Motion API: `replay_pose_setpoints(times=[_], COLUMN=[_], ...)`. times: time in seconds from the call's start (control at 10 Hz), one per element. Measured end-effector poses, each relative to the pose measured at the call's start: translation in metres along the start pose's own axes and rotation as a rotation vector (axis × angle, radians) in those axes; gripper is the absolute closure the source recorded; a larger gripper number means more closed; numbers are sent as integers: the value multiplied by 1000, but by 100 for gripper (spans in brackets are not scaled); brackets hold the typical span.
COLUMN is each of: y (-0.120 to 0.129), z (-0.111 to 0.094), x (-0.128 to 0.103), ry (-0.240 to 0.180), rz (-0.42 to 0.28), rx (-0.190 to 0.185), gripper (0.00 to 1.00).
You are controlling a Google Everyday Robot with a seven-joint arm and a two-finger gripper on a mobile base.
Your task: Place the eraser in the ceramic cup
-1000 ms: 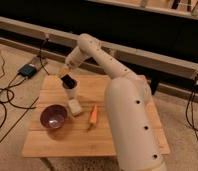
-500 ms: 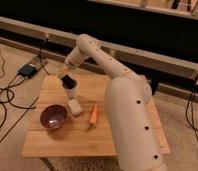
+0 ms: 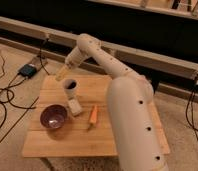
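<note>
One arm is reaching over the table (image 3: 107, 145); its gripper (image 3: 63, 73) is hovering just up-left of the ceramic cup (image 3: 70, 88). We cannot tell the finger state, but we can tell the eraser is in the cup. We are advising moving away from the cup after release.

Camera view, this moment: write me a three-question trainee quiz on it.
1. True or false: the orange carrot lies inside the round purple bowl.
2. Which stands nearest the small white ceramic cup: (a) pale off-white block, (b) carrot, (c) bowl?
3. Where is the claw relative to the cup?

Key: 1. False; it lies on the light wooden table, right of the bowl. 2. (a). 3. Above the cup's far-left rim, near the table's far edge.
</note>
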Motion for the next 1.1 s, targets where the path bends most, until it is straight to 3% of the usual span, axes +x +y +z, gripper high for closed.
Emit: replay_pose_setpoints(times=[0.2,0.3,0.5,1.1], y=[-3,-9,-16,-17], z=[-11,-21,-38,-37], x=[-1,2,3,4], ry=[15,38,56,58], rz=[-7,-6,5,5], rx=[39,85,144,144], gripper=[20,20,20,20])
